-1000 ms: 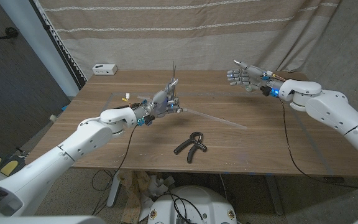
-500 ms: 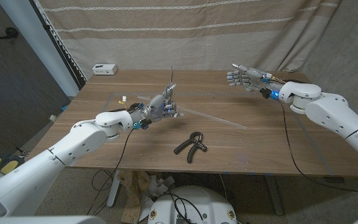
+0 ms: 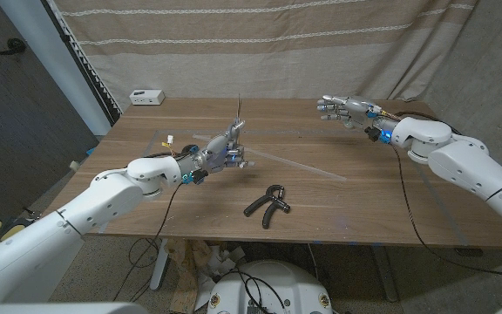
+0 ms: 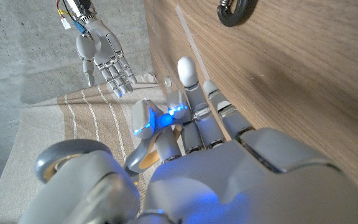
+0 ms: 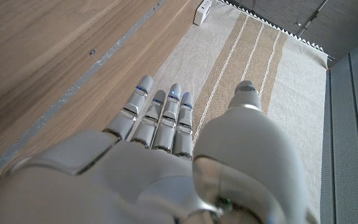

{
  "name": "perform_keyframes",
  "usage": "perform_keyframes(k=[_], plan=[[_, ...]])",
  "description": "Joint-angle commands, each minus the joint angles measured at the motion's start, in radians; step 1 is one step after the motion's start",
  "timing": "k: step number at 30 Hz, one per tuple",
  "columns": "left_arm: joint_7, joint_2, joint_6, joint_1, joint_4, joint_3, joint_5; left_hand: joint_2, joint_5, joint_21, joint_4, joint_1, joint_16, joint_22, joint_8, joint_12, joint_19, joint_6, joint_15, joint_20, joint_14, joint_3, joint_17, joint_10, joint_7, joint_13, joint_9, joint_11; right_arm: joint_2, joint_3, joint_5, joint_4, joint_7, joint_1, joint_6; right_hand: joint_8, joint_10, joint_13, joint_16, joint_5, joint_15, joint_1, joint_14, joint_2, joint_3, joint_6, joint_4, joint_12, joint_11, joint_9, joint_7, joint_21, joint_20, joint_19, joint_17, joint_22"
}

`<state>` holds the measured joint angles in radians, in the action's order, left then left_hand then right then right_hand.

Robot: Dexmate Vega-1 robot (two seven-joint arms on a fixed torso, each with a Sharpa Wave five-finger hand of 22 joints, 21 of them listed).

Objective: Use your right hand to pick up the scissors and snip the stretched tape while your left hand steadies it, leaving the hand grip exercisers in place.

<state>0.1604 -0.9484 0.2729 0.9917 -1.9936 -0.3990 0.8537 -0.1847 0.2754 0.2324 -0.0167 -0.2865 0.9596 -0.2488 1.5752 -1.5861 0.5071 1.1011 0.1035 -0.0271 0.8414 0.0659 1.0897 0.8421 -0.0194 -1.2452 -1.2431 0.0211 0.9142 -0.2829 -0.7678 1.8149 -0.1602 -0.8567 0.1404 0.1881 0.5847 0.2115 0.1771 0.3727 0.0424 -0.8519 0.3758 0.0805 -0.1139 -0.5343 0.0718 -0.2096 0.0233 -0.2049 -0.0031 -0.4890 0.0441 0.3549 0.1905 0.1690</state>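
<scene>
Head view high, looking down over table (image 3: 321, 201); wrist views close, along palms, sharing tabletop.

The brown wood-grain desk (image 3: 356, 218) is showing a pale grey line along its surface. The black metal hand grip exerciser (image 3: 267, 203) is lying dark against it. The beige curtain (image 3: 260, 44) behind is carrying thin white stripes. Blue lights are glowing on the silver-grey left hand (image 4: 185, 124).
</scene>
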Motion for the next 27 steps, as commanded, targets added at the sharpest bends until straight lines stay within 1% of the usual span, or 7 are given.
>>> perform_keyframes(k=[1,7,8,9,12,17,27], plan=[[-0.011,-0.035,0.004,0.028,-0.030,0.017,0.001,-0.002,0.010,0.001,-0.105,-0.014,0.004,-0.006,0.008,-0.001,-0.001,0.162,0.033,-0.008,0.005,0.286,-0.001,0.042,0.186,-0.003,-0.004,0.030,0.051,-0.029,0.126,0.044,0.027,-0.035,-0.041,-0.004,-0.062,0.006,-0.006,0.017,0.008,-0.011,-0.065,0.006,-0.004,0.044,0.011,0.010,0.012,0.001,-0.015,0.041,0.005,-0.048,0.001,0.003],[-0.004,-0.039,0.004,0.040,-0.031,0.017,0.011,-0.001,0.013,0.001,-0.107,-0.013,0.007,-0.007,0.009,-0.001,-0.001,0.167,0.033,-0.008,0.004,0.287,0.000,0.046,0.186,-0.003,-0.004,0.028,0.111,-0.046,0.235,0.136,0.118,-0.031,0.071,-0.004,-0.151,0.005,-0.002,0.036,-0.012,-0.018,-0.138,0.013,-0.007,0.101,0.015,0.016,0.003,0.002,-0.018,0.088,0.039,-0.095,-0.001,0.004],[0.004,-0.043,0.009,0.038,-0.030,0.015,0.014,-0.001,0.014,0.001,-0.107,-0.012,0.008,-0.008,0.009,-0.001,-0.002,0.169,0.034,-0.009,0.007,0.287,-0.002,0.046,0.186,-0.003,-0.004,0.031,0.124,-0.052,0.272,0.162,0.152,-0.033,0.098,0.004,-0.144,0.003,0.014,0.041,-0.055,-0.005,-0.109,0.009,-0.016,0.098,0.010,0.003,-0.037,0.003,0.029,0.097,0.059,-0.083,-0.002,0.004],[-0.004,-0.045,0.014,0.042,-0.033,0.017,0.017,-0.001,0.014,0.001,-0.107,-0.012,0.009,-0.008,0.009,-0.001,-0.002,0.169,0.033,-0.010,0.009,0.287,-0.004,0.046,0.186,-0.003,-0.004,0.031,0.135,-0.057,0.301,0.183,0.175,-0.033,0.124,0.004,-0.146,0.002,0.014,0.042,-0.059,-0.003,-0.106,0.007,-0.019,0.100,0.009,0.002,-0.043,0.004,0.043,0.098,0.066,-0.075,-0.003,0.004],[-0.007,-0.052,0.022,0.051,-0.036,0.021,0.027,-0.001,0.015,0.001,-0.108,-0.011,0.010,-0.009,0.009,-0.001,-0.002,0.171,0.035,-0.010,0.009,0.287,-0.004,0.049,0.186,-0.003,-0.004,0.029,0.161,-0.075,0.374,0.230,0.219,-0.031,0.188,0.005,-0.150,0.001,0.015,0.044,-0.049,-0.002,-0.101,0.004,-0.022,0.101,0.010,0.001,-0.048,0.004,0.048,0.104,0.075,-0.074,-0.004,0.003],[-0.006,-0.057,0.030,0.047,-0.034,0.018,0.024,-0.001,0.017,0.003,-0.109,-0.009,0.015,-0.010,0.009,-0.002,0.000,0.176,0.034,-0.012,0.010,0.287,-0.003,0.057,0.187,-0.003,-0.004,0.029,0.165,-0.083,0.423,0.257,0.247,-0.036,0.233,0.012,-0.142,-0.002,0.012,0.051,-0.009,-0.005,-0.105,0.002,-0.025,0.089,0.013,-0.006,-0.042,0.005,0.038,0.136,0.076,-0.115,-0.005,0.001],[-0.041,-0.079,0.034,0.060,-0.051,0.024,-0.003,0.000,0.022,0.003,-0.111,-0.005,0.026,-0.014,0.009,-0.002,-0.004,0.185,0.034,-0.007,0.012,0.287,0.001,0.066,0.185,-0.004,-0.004,0.030,0.159,-0.104,0.489,0.252,0.229,-0.040,0.203,0.009,-0.191,-0.007,-0.008,0.072,0.007,-0.019,-0.205,0.006,-0.029,0.109,0.020,0.001,-0.002,0.007,0.004,0.199,0.054,-0.168,-0.008,0.000]])
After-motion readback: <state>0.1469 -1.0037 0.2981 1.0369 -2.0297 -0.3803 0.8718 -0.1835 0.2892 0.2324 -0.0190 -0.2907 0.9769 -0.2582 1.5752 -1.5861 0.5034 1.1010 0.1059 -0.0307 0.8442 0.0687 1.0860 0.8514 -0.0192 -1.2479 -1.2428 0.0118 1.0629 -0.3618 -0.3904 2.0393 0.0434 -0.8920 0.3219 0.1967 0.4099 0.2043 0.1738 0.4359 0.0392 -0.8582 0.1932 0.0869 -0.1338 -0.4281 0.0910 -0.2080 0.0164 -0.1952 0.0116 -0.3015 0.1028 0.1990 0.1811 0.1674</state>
